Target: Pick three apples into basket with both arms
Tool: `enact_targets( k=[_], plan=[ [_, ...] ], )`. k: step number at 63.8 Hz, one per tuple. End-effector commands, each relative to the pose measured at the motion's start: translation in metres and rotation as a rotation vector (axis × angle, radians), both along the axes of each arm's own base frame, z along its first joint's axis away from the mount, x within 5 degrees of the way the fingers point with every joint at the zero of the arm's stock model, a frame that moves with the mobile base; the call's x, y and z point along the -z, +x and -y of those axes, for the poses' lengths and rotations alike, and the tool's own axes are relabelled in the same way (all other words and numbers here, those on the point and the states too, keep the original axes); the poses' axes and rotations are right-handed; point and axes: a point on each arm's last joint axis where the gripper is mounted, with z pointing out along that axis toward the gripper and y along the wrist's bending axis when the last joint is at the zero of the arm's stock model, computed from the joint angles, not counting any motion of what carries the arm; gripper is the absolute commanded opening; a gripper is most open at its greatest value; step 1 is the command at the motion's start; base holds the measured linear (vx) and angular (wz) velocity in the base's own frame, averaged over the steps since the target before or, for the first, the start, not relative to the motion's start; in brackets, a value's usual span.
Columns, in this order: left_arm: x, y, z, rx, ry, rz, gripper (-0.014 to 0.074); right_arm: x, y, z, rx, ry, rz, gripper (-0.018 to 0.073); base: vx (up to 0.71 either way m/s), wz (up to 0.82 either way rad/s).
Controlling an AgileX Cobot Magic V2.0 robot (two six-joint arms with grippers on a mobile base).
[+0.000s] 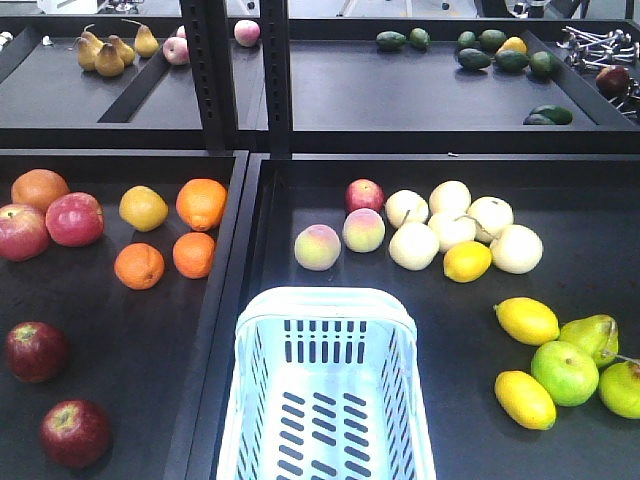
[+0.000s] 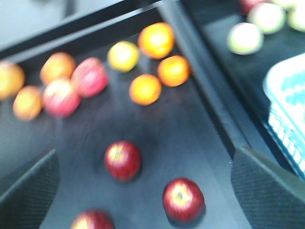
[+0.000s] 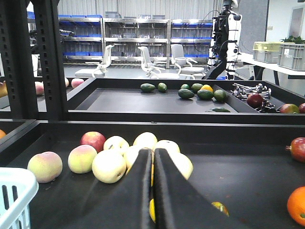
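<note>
Status: nothing picked, nothing held

Three dark maroon apples (image 2: 122, 160), round and yellow-flecked at the stem, lie low centre in my left wrist view, blurred. One pale slotted basket (image 1: 325, 297) sits bottom centre of the front view, beside their tray (image 1: 130, 340). My left gripper (image 2: 144, 152) has its fingers spread wide, touching nothing. My right gripper (image 3: 153, 153) has its fingers pressed together, gripping nothing

Far back I see steel shelving (image 3: 138, 38) holding blue bins (image 3: 81, 18), three white office chairs (image 3: 148, 61) before it, grey crates (image 3: 291, 50) far right.
</note>
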Motion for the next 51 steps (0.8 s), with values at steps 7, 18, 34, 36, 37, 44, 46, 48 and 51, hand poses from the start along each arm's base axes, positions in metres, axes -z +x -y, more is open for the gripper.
enact_targets(
  k=[7, 18, 34, 36, 37, 44, 46, 48, 51],
  plan=[
    [-0.017, 0.033, 0.024, 0.225, 0.117, 0.069, 0.0697, -0.003, -0.001, 0.000, 0.008, -0.008, 0.073, -0.0009, 0.00, 0.00],
    [-0.012, 0.061, 0.061, 0.455, 0.232, 0.065, 0.0682, -0.003, -0.001, 0.000, 0.008, -0.008, 0.073, -0.0009, 0.00, 0.00],
    [0.007, 0.085, 0.122, 0.688, 0.346, 0.034, 0.0673, -0.003, -0.001, 0.000, 0.008, -0.008, 0.073, -0.0009, 0.00, 0.00],
    [0.011, 0.085, 0.131, 0.722, 0.365, 0.029, 0.0673, -0.003, -0.001, 0.000, 0.008, -0.008, 0.073, -0.0009, 0.00, 0.00],
    [0.012, 0.086, 0.134, 0.732, 0.373, 0.028, 0.0671, -0.003, -0.001, 0.000, 0.008, -0.008, 0.073, -0.0009, 0.00, 0.00],
    [0.022, 0.090, 0.164, 0.821, 0.422, 0.010, 0.0664, -0.003, -0.001, 0.000, 0.008, -0.008, 0.073, -0.0009, 0.00, 0.00],
    [0.026, 0.091, 0.173, 0.844, 0.433, 0.004, 0.0663, -0.003, -0.001, 0.000, 0.008, -0.008, 0.073, -0.0009, 0.00, 0.00],
    [0.030, 0.093, 0.181, 0.862, 0.441, -0.006, 0.0662, -0.003, -0.001, 0.000, 0.008, -0.008, 0.073, -0.0009, 0.00, 0.00],
    [0.035, 0.095, 0.192, 0.887, 0.449, -0.017, 0.0662, -0.003, -0.001, 0.000, 0.008, -0.008, 0.073, -0.0009, 0.00, 0.00]
  ],
)
